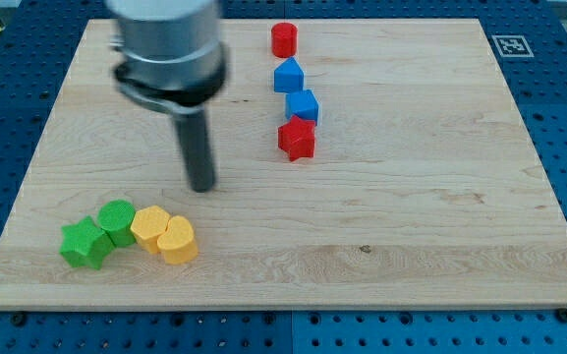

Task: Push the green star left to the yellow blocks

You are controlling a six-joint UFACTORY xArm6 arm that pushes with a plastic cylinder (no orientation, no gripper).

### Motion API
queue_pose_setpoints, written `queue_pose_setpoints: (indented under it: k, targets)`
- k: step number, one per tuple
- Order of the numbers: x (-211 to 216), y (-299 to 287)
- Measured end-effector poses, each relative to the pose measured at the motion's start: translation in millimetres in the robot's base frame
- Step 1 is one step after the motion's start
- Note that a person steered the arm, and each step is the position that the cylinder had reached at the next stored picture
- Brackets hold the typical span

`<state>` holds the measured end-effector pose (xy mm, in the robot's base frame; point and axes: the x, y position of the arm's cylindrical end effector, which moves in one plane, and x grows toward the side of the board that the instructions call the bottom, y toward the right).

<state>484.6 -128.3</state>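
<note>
The green star lies at the view's lower left on the wooden board. A round green block touches it on its right. Two yellow blocks follow in a row: a hexagon-like one and a heart-shaped one. The green star is at the left end of this row, with the round green block between it and the yellow blocks. My tip stands above and right of the row, clear of all blocks.
A column of blocks stands at the view's top centre: a red cylinder, a blue block, a second blue block and a red star.
</note>
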Motion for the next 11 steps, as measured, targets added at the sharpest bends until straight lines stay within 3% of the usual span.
queue_pose_setpoints:
  k: [2,3,7,11]
  targets:
    - [-2,-165]
    - [31,-176]
    - [82,-144]
    - [85,-30]
